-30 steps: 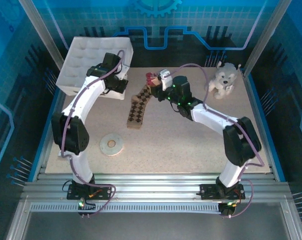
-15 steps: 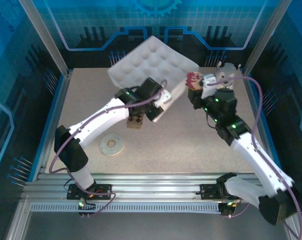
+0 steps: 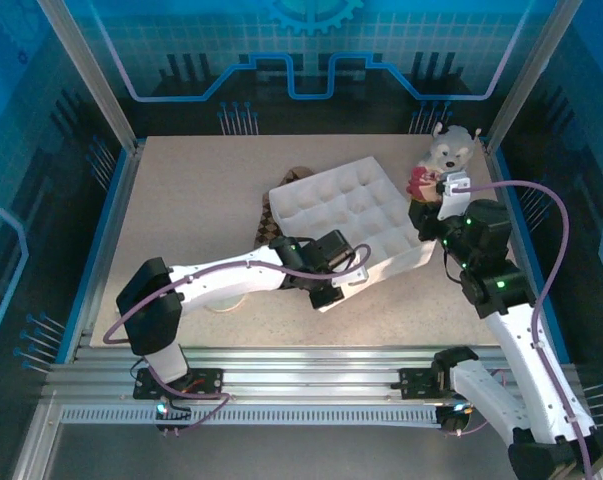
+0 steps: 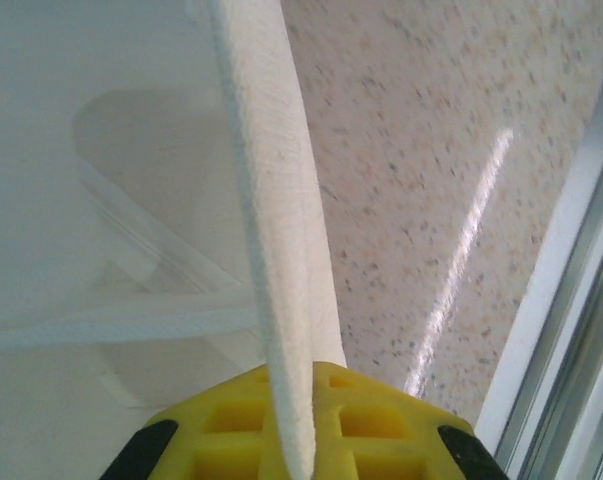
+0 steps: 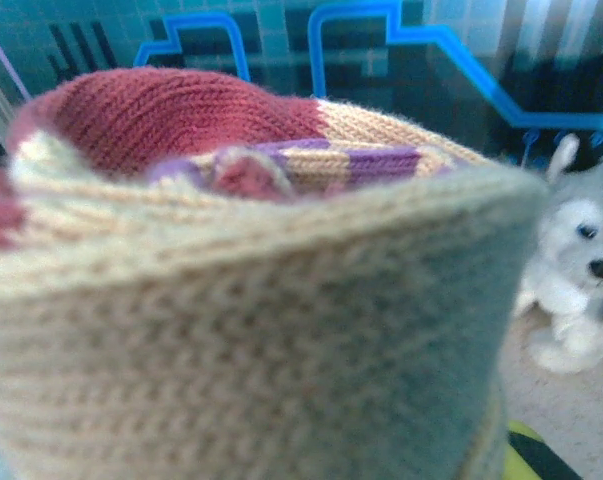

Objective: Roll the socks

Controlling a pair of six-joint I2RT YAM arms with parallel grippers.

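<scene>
Lower centre, the left hand is clamped on the rim of the white tray (its left edge covers part of the argyle sock on the worktop). At right, the right hand grips the bunched tan-and-red sock, just in front of the plush dog.

A bunched tan sock looms close across the centre, dark red knit at upper left (blurred, probably the toe or heel); a grey-white plush dog sits at the right edge

White-and-black arms, purple cables, seemingly yellow left gripper
</scene>
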